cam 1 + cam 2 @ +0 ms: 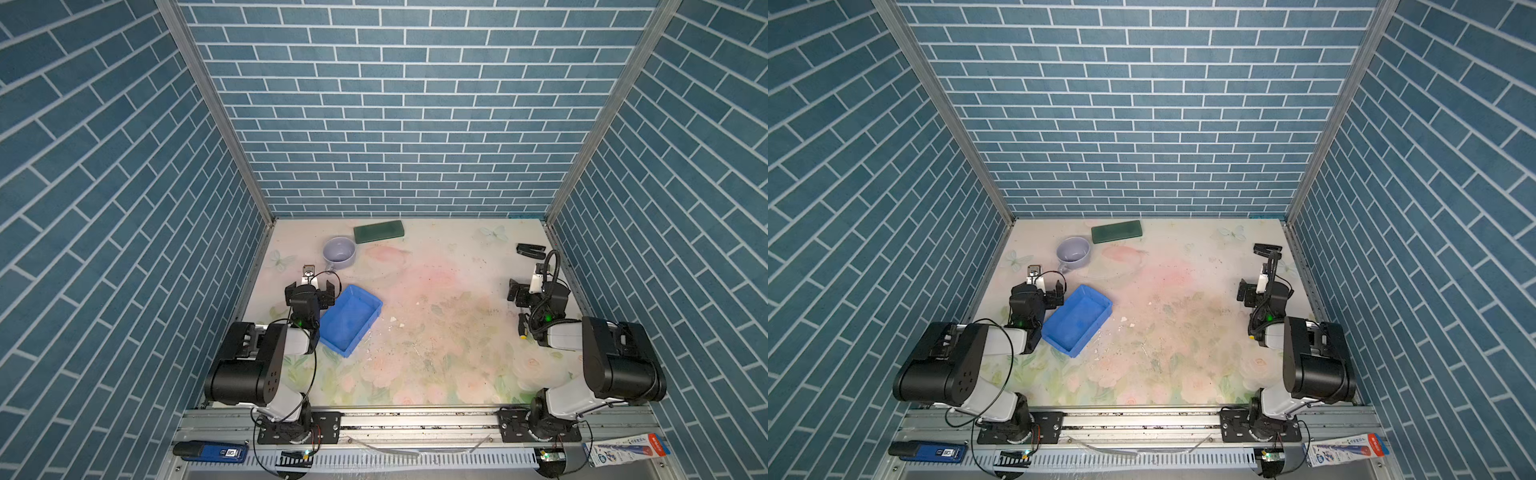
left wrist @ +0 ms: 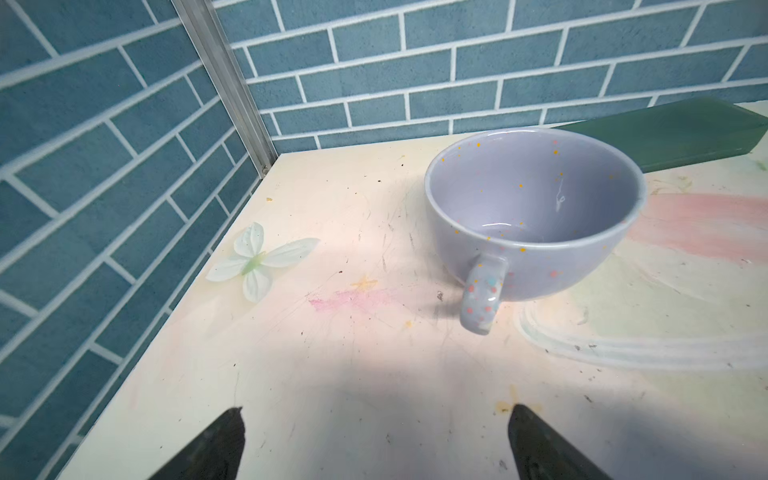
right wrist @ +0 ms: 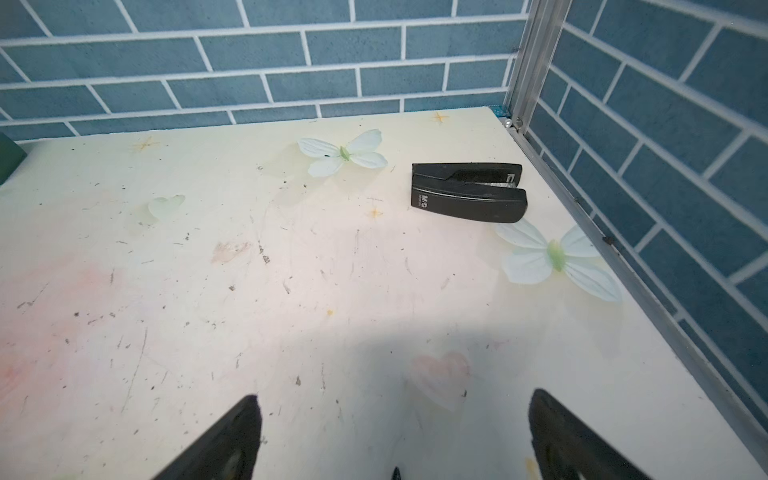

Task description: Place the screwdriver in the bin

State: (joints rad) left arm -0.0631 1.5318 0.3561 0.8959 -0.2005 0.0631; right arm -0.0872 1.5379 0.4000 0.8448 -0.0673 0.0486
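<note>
The screwdriver [image 1: 522, 327] lies on the table at the right, close against my right arm's wrist. Its black handle shows, with the yellowish butt end towards the front; the arm hides most of it in a top view [image 1: 1251, 336]. The bin [image 1: 351, 320], a shallow bright blue tray, sits empty at the left of centre in both top views [image 1: 1077, 320]. My left gripper [image 1: 310, 287] hovers open just left of the bin, with bare table between its fingers [image 2: 376, 411]. My right gripper [image 1: 534, 287] is open and empty [image 3: 395, 397], just beyond the screwdriver.
A pale lavender cup [image 1: 339, 250] and a flat dark green block [image 1: 378, 230] stand at the back left, ahead of the left gripper [image 2: 536, 208]. A black stapler [image 3: 467, 193] lies at the back right near the side wall [image 1: 530, 250].
</note>
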